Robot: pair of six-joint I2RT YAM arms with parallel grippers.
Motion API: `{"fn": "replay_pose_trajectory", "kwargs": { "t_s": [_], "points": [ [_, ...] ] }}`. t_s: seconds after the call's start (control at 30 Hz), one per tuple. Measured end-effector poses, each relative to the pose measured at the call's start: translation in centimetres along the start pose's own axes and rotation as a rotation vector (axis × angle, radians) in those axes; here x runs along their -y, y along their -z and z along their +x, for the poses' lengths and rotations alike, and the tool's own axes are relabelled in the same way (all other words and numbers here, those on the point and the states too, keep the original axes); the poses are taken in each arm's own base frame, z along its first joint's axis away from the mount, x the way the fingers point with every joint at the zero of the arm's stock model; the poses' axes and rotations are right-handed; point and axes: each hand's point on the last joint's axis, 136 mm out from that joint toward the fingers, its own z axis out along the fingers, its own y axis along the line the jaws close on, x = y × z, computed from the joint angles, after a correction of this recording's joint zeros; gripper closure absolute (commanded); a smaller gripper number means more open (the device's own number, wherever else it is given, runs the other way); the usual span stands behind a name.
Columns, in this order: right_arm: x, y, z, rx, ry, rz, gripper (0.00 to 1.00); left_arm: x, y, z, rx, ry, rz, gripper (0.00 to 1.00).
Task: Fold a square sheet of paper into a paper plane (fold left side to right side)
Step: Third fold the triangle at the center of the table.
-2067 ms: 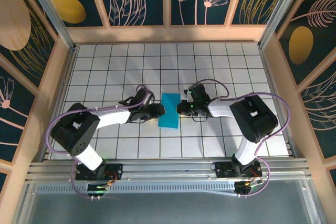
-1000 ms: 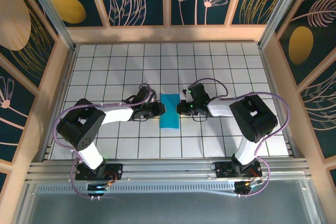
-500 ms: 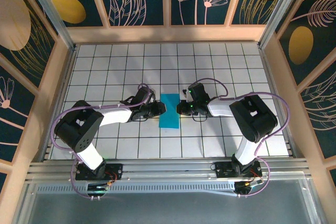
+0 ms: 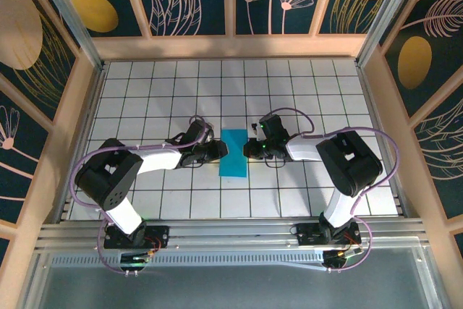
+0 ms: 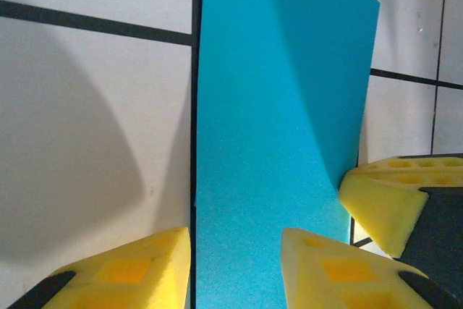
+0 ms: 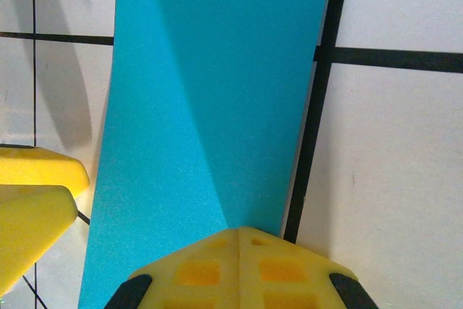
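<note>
The square sheet of paper [image 4: 234, 154] lies folded into a narrow turquoise rectangle about one tile wide at the table's middle. My left gripper [image 4: 219, 150] is at its left edge, and in the left wrist view it [image 5: 235, 269] is open, its yellow fingers [image 5: 123, 269] spread above the paper [image 5: 275, 106]. My right gripper [image 4: 250, 150] is at the paper's right edge. The right wrist view shows it [image 6: 239, 262] shut, pads together, tip resting at the edge of the paper [image 6: 210, 92]. The far upper corner of the sheet curls up slightly.
A white tiled floor [image 4: 304, 92] with black grid lines surrounds the paper. Wooden walls [image 4: 231, 47] and metal posts [image 4: 376, 85] frame the workspace. The left gripper's yellow fingers [image 6: 36, 193] show in the right wrist view, close beside the sheet.
The skewed, partly lifted sheet of two seconds ago now lies as a straight narrow rectangle. The left gripper has moved only slightly at its edge. The right arm has stayed put.
</note>
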Motion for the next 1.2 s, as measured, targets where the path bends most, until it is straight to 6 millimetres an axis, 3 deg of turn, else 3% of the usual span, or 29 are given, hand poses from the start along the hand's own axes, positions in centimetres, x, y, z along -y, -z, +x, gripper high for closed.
{"fn": "replay_pose_trajectory", "kwargs": {
  "t_s": [0.43,0.93,1.2],
  "points": [
    [0.0,0.0,0.0,0.000,0.000,0.000,1.00,-0.5,-0.6,0.6,-0.039,0.007,0.002,0.70],
    [0.0,0.0,0.0,0.000,0.000,-0.001,1.00,0.1,-0.4,0.7,-0.038,0.009,0.047,0.72],
    [0.0,0.0,0.0,-0.001,0.000,-0.003,1.00,0.5,-0.2,0.5,-0.031,0.013,0.057,0.85]
  ]
}}
